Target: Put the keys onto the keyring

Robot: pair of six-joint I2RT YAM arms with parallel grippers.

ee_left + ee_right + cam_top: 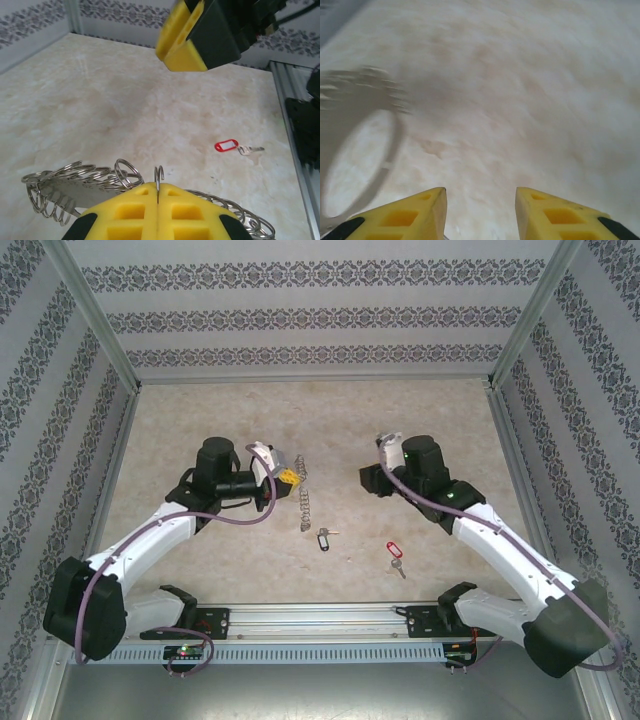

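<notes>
The left arm [150, 535] reaches forward from its base and bends in toward the middle of the tabletop [450, 410]. It carries the left hand [158, 192] well above the surface. The hand's 2 yellow pads are pressed together, and 1 small ring of the keyring [85, 182] stands upright, pinched between them. The rest of the keyring hangs in the air to both sides of this hand. From above it shows as a chain-like strand running front to back, just beside the hand.

The right arm [500, 540] mirrors that pose, angled in from the other side. In its own wrist view the right hand [480, 200] has its 2 yellow fingers standing apart over bare tabletop, holding nothing. The keyring is a blur at the left of that view.

The dark-tagged key [323, 538] lies flat near the near end of the keyring. The red-tagged key [394, 549] lies farther right, well apart from the keyring.
</notes>
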